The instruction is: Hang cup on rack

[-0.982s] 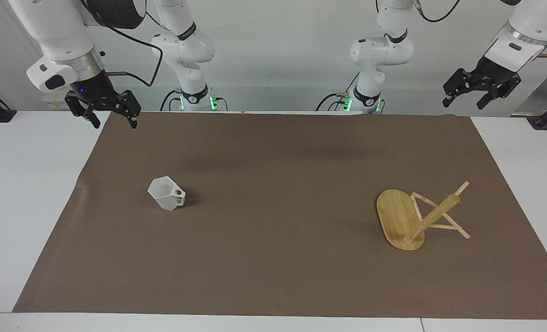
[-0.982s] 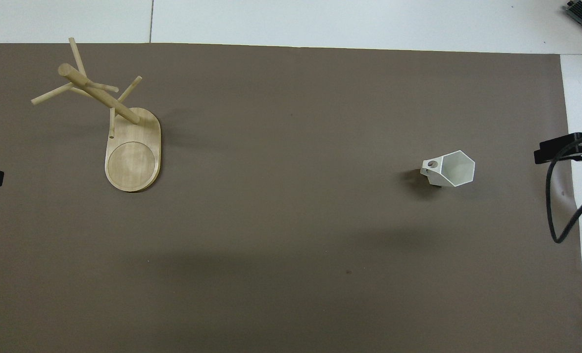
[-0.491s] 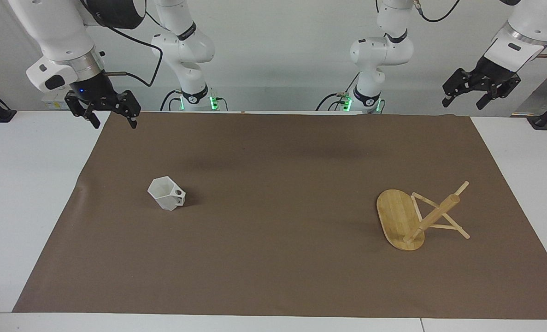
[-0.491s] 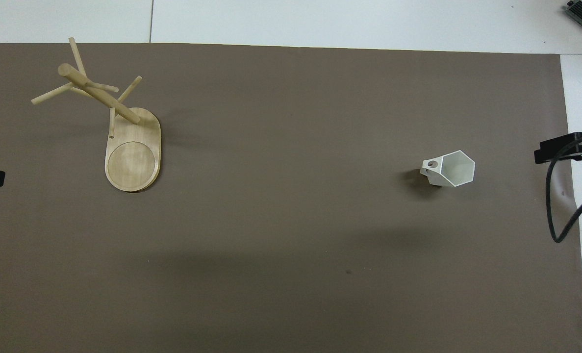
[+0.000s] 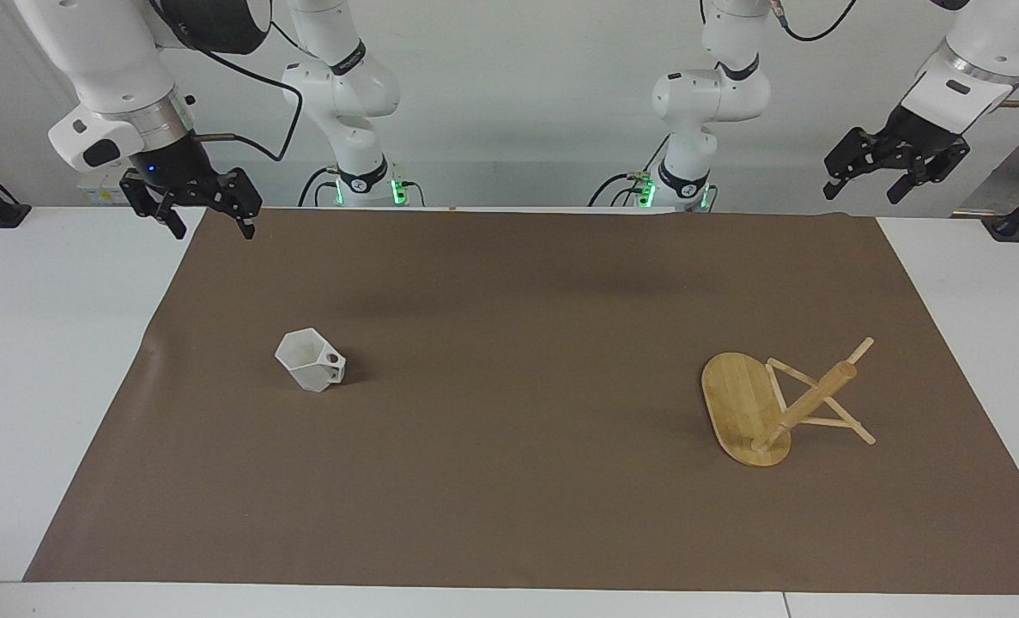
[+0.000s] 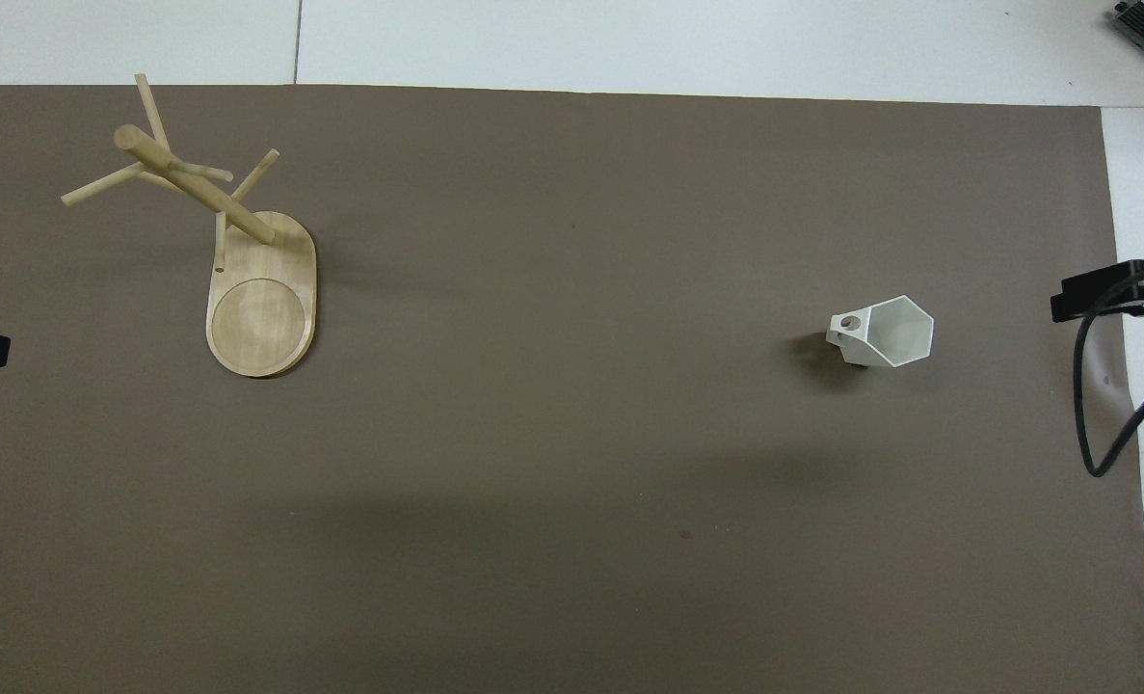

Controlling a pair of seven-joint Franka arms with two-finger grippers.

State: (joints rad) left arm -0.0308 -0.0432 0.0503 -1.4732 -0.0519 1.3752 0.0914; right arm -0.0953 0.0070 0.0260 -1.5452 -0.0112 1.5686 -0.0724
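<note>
1. We see a white bench [image 5: 63,360] covered across most of its top by a large brown mat [image 5: 518,481].
2. The cup [image 5: 310,360], small, white and faceted with a six-sided rim, stands on the mat toward the right arm's end of the bench. Its mouth faces upward, and its blocky handle, pierced by a round hole, points toward the middle of the mat.
3. The rack [image 5: 779,401], a light bamboo mug tree, stands on the mat toward the left arm's end of the bench, well apart from the cup. Its flat oval base lies on the mat, its thick round post rises from one end of that base, and thin peg sticks cross the post near its top. No cup hangs on any peg.
4. The right tool [image 5: 211,221] hangs in the air over the mat at the right arm's end, well away from the robots' edge of the bench. Its two fingers stand apart and hold nothing.
5. The left tool [image 5: 864,187] is raised high in the air at the left arm's end, well away from the robots' edge of the bench. Its fingers also stand apart, with nothing between them.
6. In the overhead view we see only a dark edge of each tool at the two sides of the picture, with the cup [image 6: 882,333] and the rack [image 6: 244,260] lying between them on the mat [image 6: 572,482].
</note>
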